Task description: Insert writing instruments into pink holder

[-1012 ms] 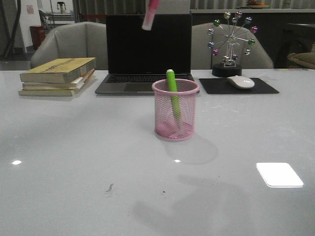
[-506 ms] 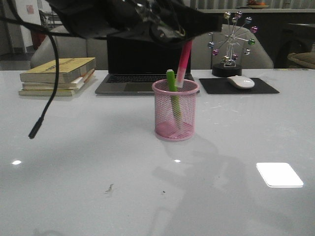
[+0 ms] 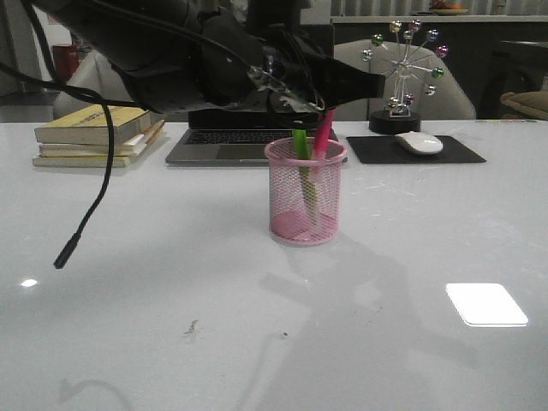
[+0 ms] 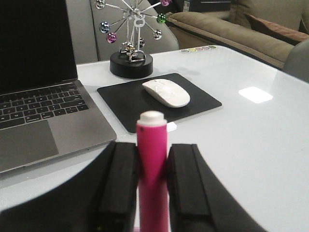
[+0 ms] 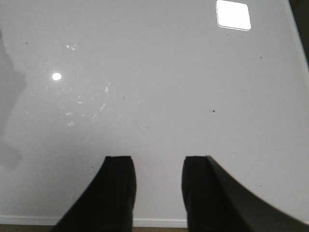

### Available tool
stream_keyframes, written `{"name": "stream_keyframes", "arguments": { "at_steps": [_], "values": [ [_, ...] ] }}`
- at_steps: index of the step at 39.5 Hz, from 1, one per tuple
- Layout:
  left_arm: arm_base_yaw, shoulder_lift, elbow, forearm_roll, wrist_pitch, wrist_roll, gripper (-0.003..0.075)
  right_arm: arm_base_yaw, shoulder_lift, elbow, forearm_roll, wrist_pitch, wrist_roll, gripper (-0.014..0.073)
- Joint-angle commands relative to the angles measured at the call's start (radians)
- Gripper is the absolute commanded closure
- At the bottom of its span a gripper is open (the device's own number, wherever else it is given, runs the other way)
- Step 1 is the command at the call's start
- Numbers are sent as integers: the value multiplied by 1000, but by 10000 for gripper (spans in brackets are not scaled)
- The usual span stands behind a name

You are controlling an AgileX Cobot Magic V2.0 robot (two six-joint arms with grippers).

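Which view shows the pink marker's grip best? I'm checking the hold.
The left wrist view: the pink marker sits clamped in the left gripper. The front view shows it entering the pink holder, the grip hidden by the arm. The right wrist view lacks it.

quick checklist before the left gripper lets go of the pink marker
1. Left gripper shut on the pink marker: ok.
2. Marker's lower end inside the pink holder rim: ok, front view shows it entering.
3. Marker tip resting on the holder's base: cannot tell.
4. Green marker already in the holder, leaving room: ok.
5. Holder upright on the table: ok.
6. Right gripper open and away over bare table: ok.
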Motion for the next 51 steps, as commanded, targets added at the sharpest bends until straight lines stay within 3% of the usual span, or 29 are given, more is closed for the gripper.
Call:
{"name": "stream_keyframes", "arguments": {
  "at_steps": [1,4,17,24,34,43,51],
  "values": [
    [-6,-62,-26,6,-93,-9,388,-5,-3,-26,-21,-61,-10,219],
    [-6,-64,-26,6,-88,-9,340,-5,-3,-26,-21,-61,-10,219],
    [29,-238,-26,19,56,43,339,-5,-3,-26,-26,-67,-10,219],
    [115,-432,-26,19,195,173,339,-5,-3,-26,-28,-78,-10,219],
    [294,-711,-26,24,473,178,339,-5,-3,-26,-29,-101,-10,219],
    [438,-928,-16,97,825,178,447,-5,-3,-26,-29,-113,-10,219],
    [561,-1123,154,124,848,178,503,-5,-3,-26,-29,-121,-10,219]
  ]
}}
